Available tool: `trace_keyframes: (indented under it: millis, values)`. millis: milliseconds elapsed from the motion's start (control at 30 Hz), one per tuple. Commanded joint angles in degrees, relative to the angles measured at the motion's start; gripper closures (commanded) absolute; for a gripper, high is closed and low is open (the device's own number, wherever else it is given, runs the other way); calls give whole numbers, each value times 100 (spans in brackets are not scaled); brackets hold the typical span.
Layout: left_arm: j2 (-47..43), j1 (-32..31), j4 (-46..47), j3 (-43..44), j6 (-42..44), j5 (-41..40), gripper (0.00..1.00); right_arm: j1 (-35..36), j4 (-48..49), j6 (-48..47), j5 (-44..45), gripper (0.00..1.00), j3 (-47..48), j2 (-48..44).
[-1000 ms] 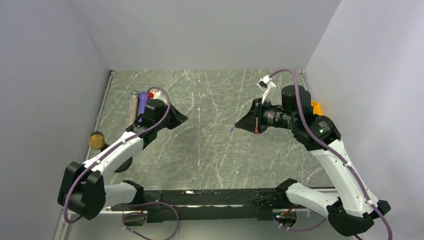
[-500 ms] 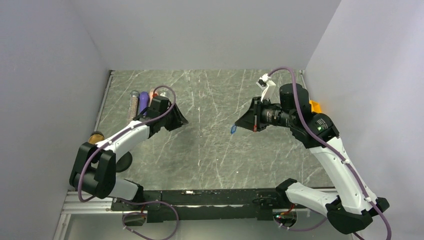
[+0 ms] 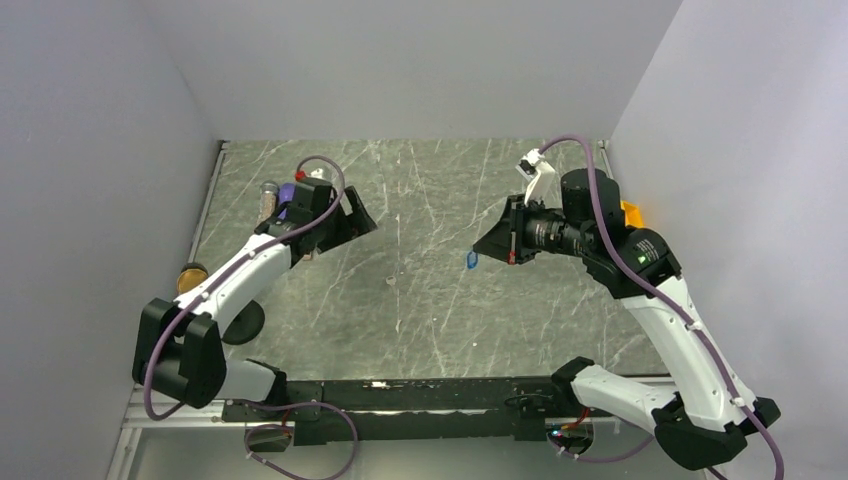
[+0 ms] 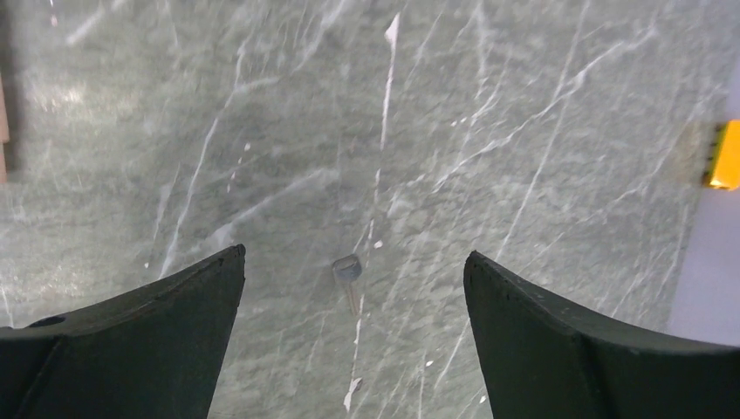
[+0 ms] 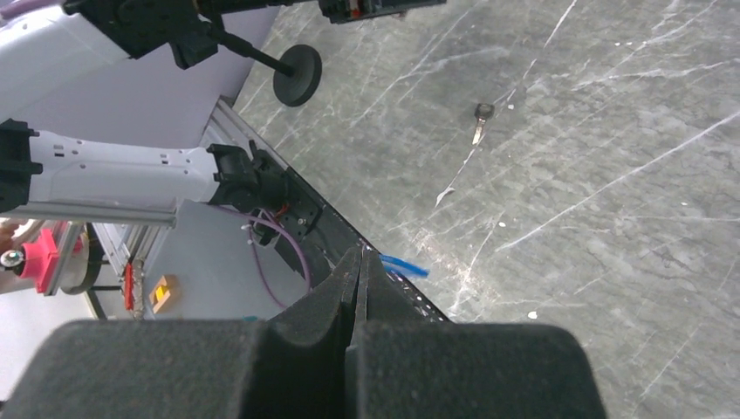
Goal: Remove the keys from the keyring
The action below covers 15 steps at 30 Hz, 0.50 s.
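Left gripper [image 4: 354, 252] sprung wide; key [image 4: 347, 271] on table [image 4: 524, 131] between fingers [image 4: 157, 332]; right gripper [image 5: 359, 257] pinching blue piece [image 5: 403, 266].

Grey-green table [image 3: 420, 330] veined white, silvery key [image 4: 347, 271], bright blue key head [image 5: 403, 266], yellow block [image 4: 726, 155]

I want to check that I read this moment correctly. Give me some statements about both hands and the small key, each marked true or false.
1. The left hand is open. True.
2. The left hand holds the key. False: the key lies on the table, apart from the fingers.
3. The right hand is shut. True.
4. The right hand is empty. False: a blue piece sticks out from between its fingertips.
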Motion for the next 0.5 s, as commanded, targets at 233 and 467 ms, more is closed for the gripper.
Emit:
trace_keyframes:
  millis: [233,467]
  values:
    - [-360,22,-242,1000,187,136,6,9,-69,320,803,100,-46,-177]
    - [-497,21,343,922,398,635,7,6,406,512,911,100,-608,-265]
